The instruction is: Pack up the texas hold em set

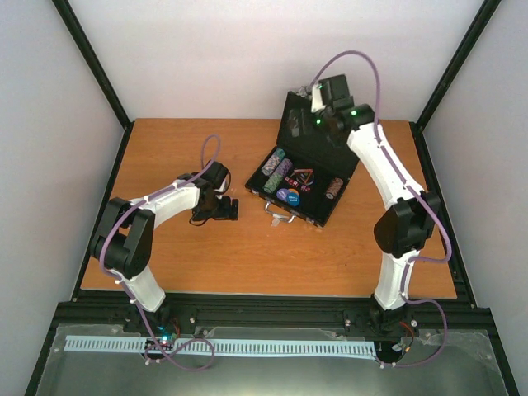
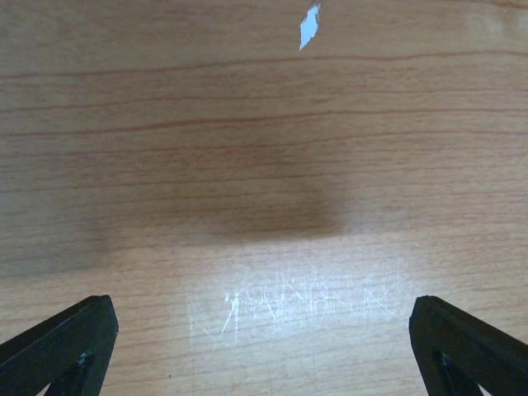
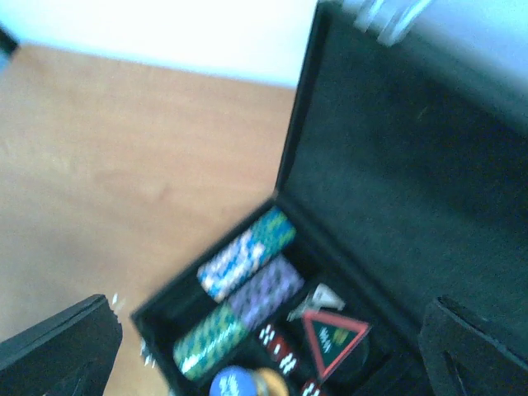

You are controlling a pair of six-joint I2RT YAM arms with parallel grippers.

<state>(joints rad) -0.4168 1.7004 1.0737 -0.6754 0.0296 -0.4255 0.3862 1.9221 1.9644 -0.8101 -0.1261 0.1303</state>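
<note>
Overhead from near side, left wrist close above table point(image 2: 247, 124), right wrist shares case point(image 3: 388, 165) with overhead

We see a black case point(image 3: 396, 165) with a dark lining and silver clasps point(image 1: 280, 213), holding chips edged in stripes: a blue-green-white stack point(image 3: 246, 252), a purple-and-white stack point(image 3: 266, 290), a green-and-white stack point(image 3: 208, 340) and a brownish stack point(image 1: 333, 188). We also make out a triangle point(image 3: 332, 338) with a red border and a dark centre, red dice point(image 3: 276, 346) with white pips, a blue disc point(image 3: 233, 384) and an orange disc point(image 3: 268, 382). The table point(image 1: 206, 256) shows us orange-brown wood grain, while the left arm point(image 1: 169, 200) and right arm point(image 1: 379, 161) are white with black joints.
</note>
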